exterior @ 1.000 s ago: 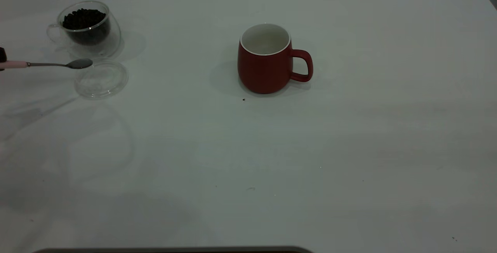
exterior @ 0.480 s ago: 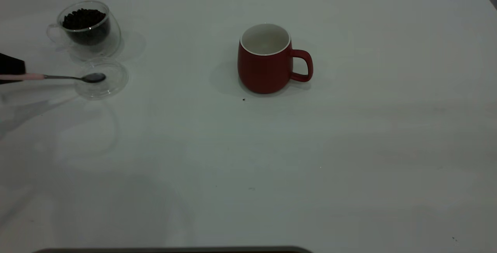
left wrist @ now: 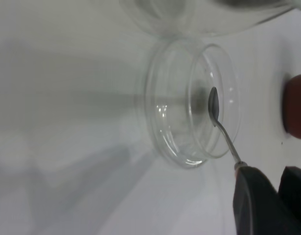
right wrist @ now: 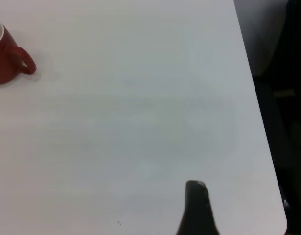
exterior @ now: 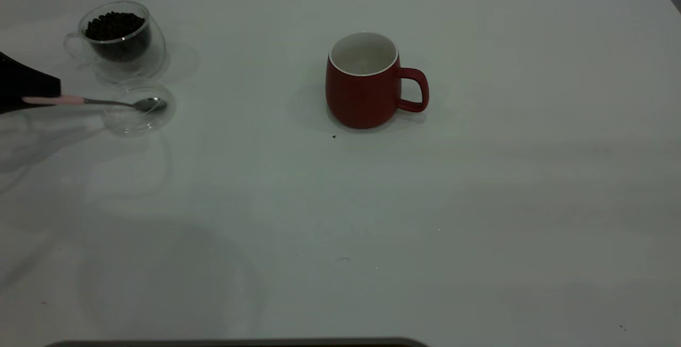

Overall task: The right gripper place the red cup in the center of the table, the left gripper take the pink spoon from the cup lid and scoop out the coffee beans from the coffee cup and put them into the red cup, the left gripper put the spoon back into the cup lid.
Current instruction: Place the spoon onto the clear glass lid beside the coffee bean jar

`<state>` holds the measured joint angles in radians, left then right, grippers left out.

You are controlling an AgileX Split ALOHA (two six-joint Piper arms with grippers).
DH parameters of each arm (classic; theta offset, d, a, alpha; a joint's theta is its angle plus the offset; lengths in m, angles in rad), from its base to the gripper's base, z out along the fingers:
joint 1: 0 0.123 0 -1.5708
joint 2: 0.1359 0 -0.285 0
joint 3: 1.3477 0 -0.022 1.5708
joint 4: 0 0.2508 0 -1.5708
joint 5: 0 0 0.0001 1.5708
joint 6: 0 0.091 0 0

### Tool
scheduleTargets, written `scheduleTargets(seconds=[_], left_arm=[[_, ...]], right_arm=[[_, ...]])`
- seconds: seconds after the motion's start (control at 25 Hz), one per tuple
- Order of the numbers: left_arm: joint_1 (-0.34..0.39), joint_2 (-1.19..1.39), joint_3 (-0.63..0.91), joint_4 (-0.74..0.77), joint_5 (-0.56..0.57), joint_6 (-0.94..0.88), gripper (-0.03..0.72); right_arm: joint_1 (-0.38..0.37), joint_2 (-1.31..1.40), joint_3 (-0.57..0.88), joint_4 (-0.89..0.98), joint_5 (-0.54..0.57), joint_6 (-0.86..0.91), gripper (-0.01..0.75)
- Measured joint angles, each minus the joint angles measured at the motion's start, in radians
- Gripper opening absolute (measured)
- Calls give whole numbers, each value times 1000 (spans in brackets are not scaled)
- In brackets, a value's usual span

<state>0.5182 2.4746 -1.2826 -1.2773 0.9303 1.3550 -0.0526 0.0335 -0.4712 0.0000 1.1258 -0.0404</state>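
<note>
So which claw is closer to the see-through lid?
The left claw. It is just beside the cup lid, holding the pink spoon with its bowl over the lid. The right claw is far away near the table's edge, beyond the red cup.

A smooth, matt white tabletop point(exterior: 479, 203) fills the frame. At centre stands a rounded dark-red ceramic mug point(exterior: 364, 94) with a satin outside and a white glazed inside. At upper left, a clear double-walled glass cup point(exterior: 119, 38) glints around matt dark-brown coffee beans point(exterior: 114, 25). Below it lies a transparent, glossy round lid point(exterior: 139, 108); over it a teaspoon point(exterior: 106, 102) with a polished metal bowl and a pale pink handle, held by a matt black gripper point(exterior: 24, 91).
</note>
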Motion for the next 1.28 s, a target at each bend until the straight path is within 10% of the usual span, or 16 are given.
scheduleTargets(seconds=[0.68,1.28], left_arm=[[-27,17,-2,-37,-11,51,142],[-27,19,-2,-38,-46,50,478]], right_arm=[[0,0,0,0,0,0,591],[0,0,0,0,0,0,591]])
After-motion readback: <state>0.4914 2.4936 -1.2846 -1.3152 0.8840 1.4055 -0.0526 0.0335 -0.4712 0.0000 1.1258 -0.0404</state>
